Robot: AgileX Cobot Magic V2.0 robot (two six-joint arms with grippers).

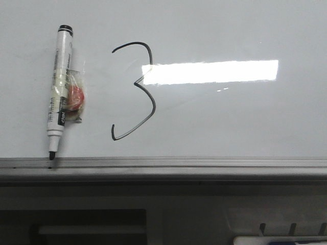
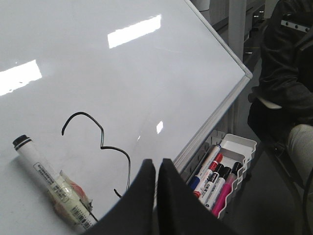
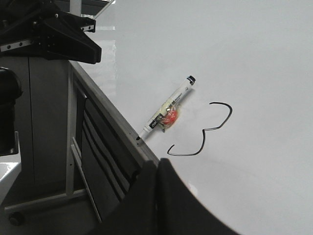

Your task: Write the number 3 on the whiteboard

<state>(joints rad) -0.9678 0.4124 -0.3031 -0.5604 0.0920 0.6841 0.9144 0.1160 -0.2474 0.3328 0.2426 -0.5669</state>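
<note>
Front view showed the number 3 (image 1: 134, 91) fully drawn on the whiteboard (image 1: 230, 117), with the marker (image 1: 60, 87) lying just beside it, tip touching the edge rail (image 1: 204, 163). Both wrist views showed the left gripper (image 2: 156, 171) and right gripper (image 3: 157, 171) with jaws clenched, empty. Writing looked finished; nothing seemed left.

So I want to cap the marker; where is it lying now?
In the front view the marker lies on the whiteboard at left, beside the number 3, tip touching the edge rail.
</note>
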